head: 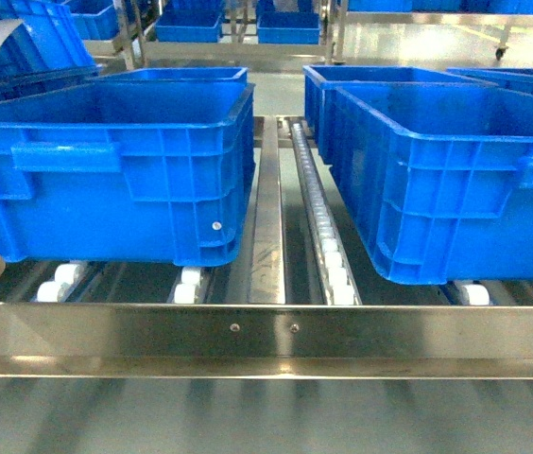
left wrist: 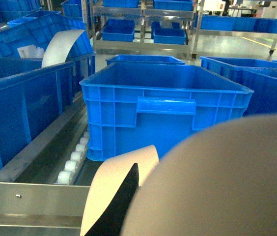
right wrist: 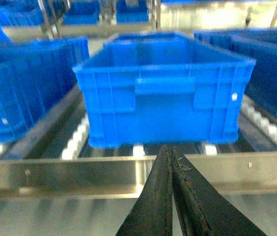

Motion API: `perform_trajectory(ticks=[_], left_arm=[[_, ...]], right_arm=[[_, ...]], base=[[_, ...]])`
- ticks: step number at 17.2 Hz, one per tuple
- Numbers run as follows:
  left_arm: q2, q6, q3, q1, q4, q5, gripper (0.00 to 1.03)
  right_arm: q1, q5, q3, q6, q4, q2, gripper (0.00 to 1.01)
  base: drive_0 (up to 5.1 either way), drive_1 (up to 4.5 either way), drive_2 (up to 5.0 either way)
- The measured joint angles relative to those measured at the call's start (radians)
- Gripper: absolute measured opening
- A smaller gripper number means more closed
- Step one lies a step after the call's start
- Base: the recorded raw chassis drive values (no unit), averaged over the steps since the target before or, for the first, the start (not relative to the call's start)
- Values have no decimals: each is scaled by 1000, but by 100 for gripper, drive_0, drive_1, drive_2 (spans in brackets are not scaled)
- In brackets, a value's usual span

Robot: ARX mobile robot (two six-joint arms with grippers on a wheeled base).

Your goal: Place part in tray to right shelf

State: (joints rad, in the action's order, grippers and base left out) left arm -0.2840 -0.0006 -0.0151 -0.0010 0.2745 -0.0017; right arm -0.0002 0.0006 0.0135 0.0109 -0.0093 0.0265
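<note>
Beige and glossy, the part (left wrist: 217,182) fills the lower right of the left wrist view before the right shelf (head: 266,333); whether the left end effector clamps it cannot be told. Right end effector (right wrist: 172,162) fingers sit together, empty. The part shows at the left end effector; the rigid, slippery tray is probably best gripped by its handle.

Right gripper (right wrist: 172,162): two black fingers pressed together along their length, tips meeting, nothing between them; seen in its own wrist view, tips level with the steel front rail (right wrist: 79,174) and pointing past it. Left gripper: one black finger (left wrist: 121,204) visible in its wrist view, low, in front of the same rail; jaw state undeterminable. Neither arm appears in the head view.
</note>
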Motion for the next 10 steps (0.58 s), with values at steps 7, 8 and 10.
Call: perform_trajectory(ticks=[7, 8, 10], left_arm=[[51, 1, 0, 0, -46, -1, 15], [58, 1, 0, 0, -51, 2, 15], [68, 0, 0, 0, -66, 1, 15]], right_arm=[[0, 0, 0, 0, -2, -22, 2], [0, -2, 0, 0, 5, -22, 2], [0, 0, 0, 0, 10, -22, 2]], base=[[0, 0, 0], [0, 0, 0], [0, 0, 0]])
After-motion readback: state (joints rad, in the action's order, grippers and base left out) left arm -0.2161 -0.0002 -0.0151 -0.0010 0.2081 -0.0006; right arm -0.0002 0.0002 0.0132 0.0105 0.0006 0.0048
